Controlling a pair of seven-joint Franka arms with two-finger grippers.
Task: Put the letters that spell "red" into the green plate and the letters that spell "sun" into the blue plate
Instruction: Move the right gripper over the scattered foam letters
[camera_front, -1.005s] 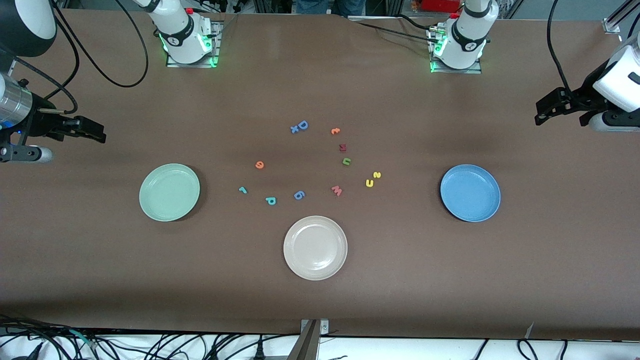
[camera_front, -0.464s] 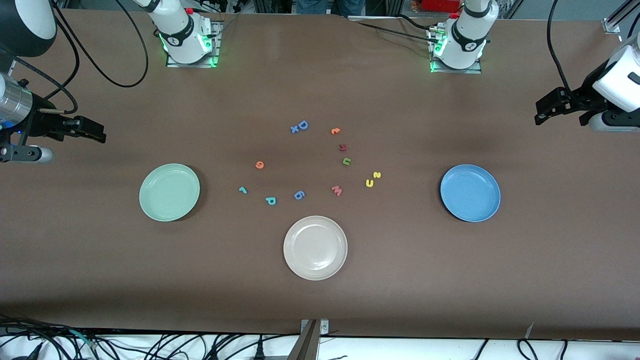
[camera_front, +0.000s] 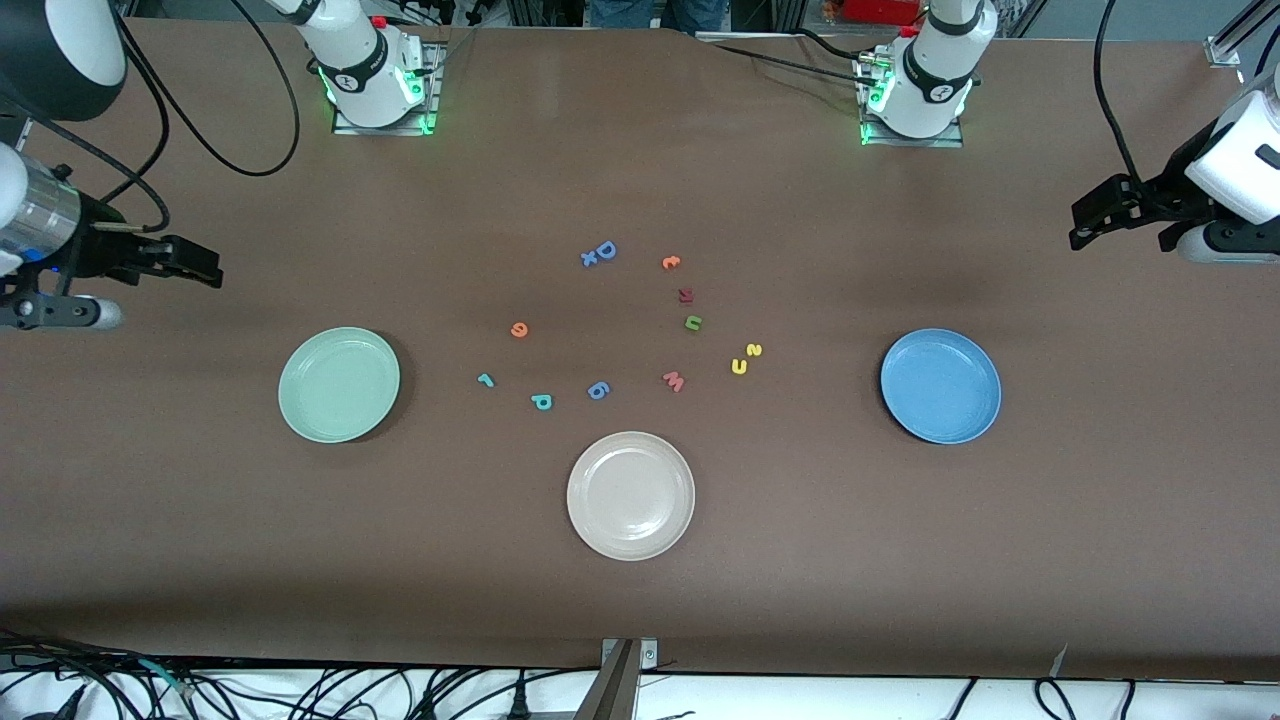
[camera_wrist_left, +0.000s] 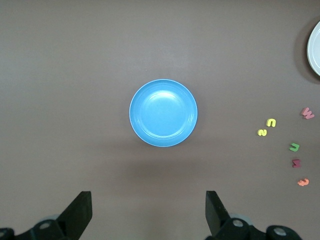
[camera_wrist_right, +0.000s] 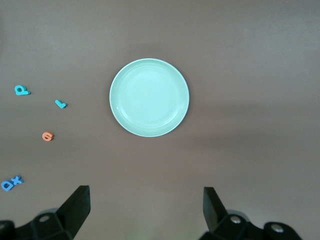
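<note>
The green plate (camera_front: 340, 385) (camera_wrist_right: 149, 97) lies toward the right arm's end, the blue plate (camera_front: 940, 386) (camera_wrist_left: 163, 113) toward the left arm's end. Between them on the table are the teal r (camera_front: 486, 380) (camera_wrist_right: 60, 104), orange e (camera_front: 518, 330) (camera_wrist_right: 47, 136), teal d (camera_front: 541, 402) (camera_wrist_right: 21, 90), yellow s (camera_front: 754, 350) (camera_wrist_left: 262, 132), yellow u (camera_front: 739, 366) (camera_wrist_left: 271, 122) and green n (camera_front: 692, 322) (camera_wrist_left: 294, 147). My right gripper (camera_front: 212, 270) (camera_wrist_right: 145, 189) hangs open and empty over bare table beside the green plate. My left gripper (camera_front: 1076, 228) (camera_wrist_left: 147, 195) hangs open and empty over bare table beside the blue plate.
A cream plate (camera_front: 630, 495) sits nearest the front camera, mid-table. Other letters lie among the task's: a blue D (camera_front: 605, 250), an orange curled one (camera_front: 670, 262), a dark red one (camera_front: 685, 295), a pink w (camera_front: 673, 381) and a blue 6 (camera_front: 597, 390).
My right gripper has shifted slightly toward the middle of the table. The left arm, plates and letters have not moved.
</note>
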